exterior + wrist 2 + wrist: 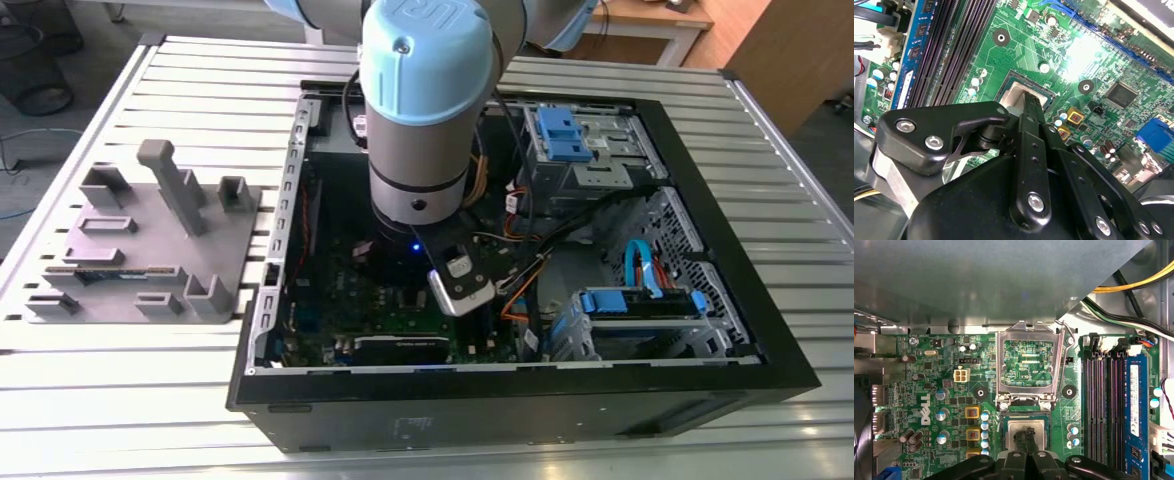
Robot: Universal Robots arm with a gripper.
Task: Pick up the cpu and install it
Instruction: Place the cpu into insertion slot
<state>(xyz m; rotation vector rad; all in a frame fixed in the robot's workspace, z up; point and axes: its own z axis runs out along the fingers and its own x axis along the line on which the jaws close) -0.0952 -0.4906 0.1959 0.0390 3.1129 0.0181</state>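
Observation:
The cpu (1013, 428), a small square chip with a silver-grey top, lies flat in the socket on the green motherboard (929, 390); the second wrist view shows the cpu (1015, 95) as a pale square. My gripper (1027, 433) stands straight above it, fingers drawn together, tips resting on the chip's top. In the second wrist view the gripper (1030, 102) reaches down onto the chip. The metal socket frame (1000, 365) is flipped open beside the socket. In the exterior view my arm (427, 120) stands inside the open computer case.
Black memory slots (1101, 400) and a blue memory stick (1135, 400) run beside the socket. Yellow and black cables (1134, 285) hang near the case wall. A grey studded tray (147, 250) lies on the slatted table at the exterior view's left. Drive bays (581, 140) sit inside the case.

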